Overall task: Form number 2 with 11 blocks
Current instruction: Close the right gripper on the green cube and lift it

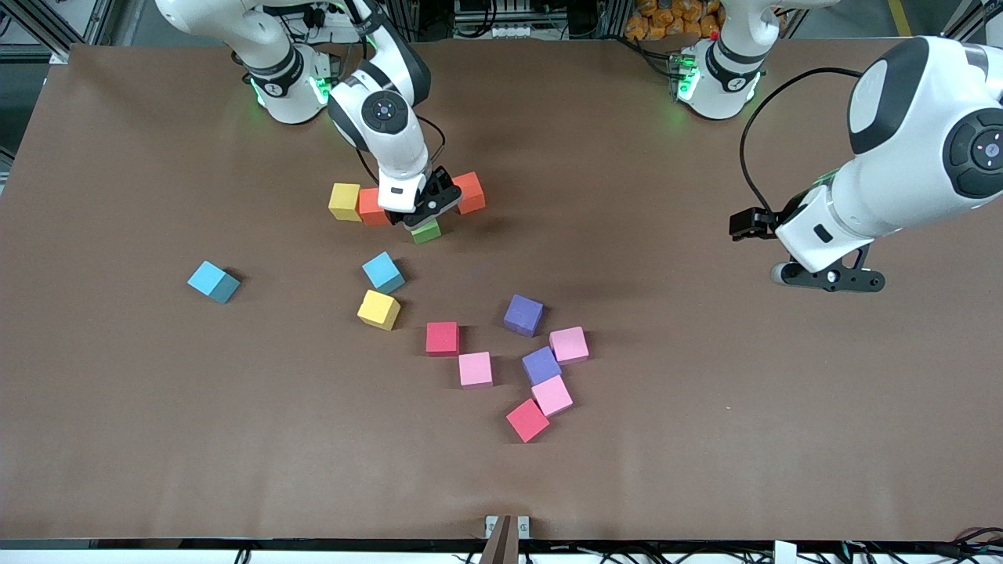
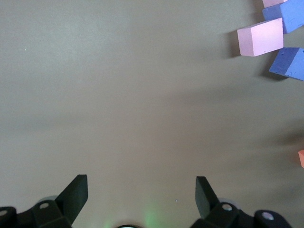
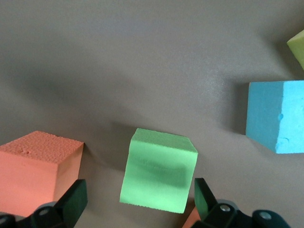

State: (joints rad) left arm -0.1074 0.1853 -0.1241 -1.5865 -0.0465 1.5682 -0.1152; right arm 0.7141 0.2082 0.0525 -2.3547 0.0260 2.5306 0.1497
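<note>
A row of blocks lies near the right arm's gripper: a yellow block (image 1: 345,201), an orange block (image 1: 371,207) and another orange block (image 1: 470,192). Just nearer the camera rests a green block (image 1: 425,231) (image 3: 159,171). My right gripper (image 1: 423,213) (image 3: 140,199) hangs low over it, open, with a finger on each side and not touching it. Loose blocks are scattered mid-table: light blue (image 1: 383,272), yellow (image 1: 379,309), red (image 1: 443,338), purple (image 1: 523,315) and pink (image 1: 475,369). My left gripper (image 1: 827,280) (image 2: 141,190) waits open over bare table.
One light blue block (image 1: 214,281) lies alone toward the right arm's end. A tight cluster of pink (image 1: 569,345) (image 2: 260,37), purple (image 1: 541,365), pink (image 1: 552,395) and red (image 1: 527,421) blocks sits nearer the camera. The brown mat (image 1: 705,431) covers the table.
</note>
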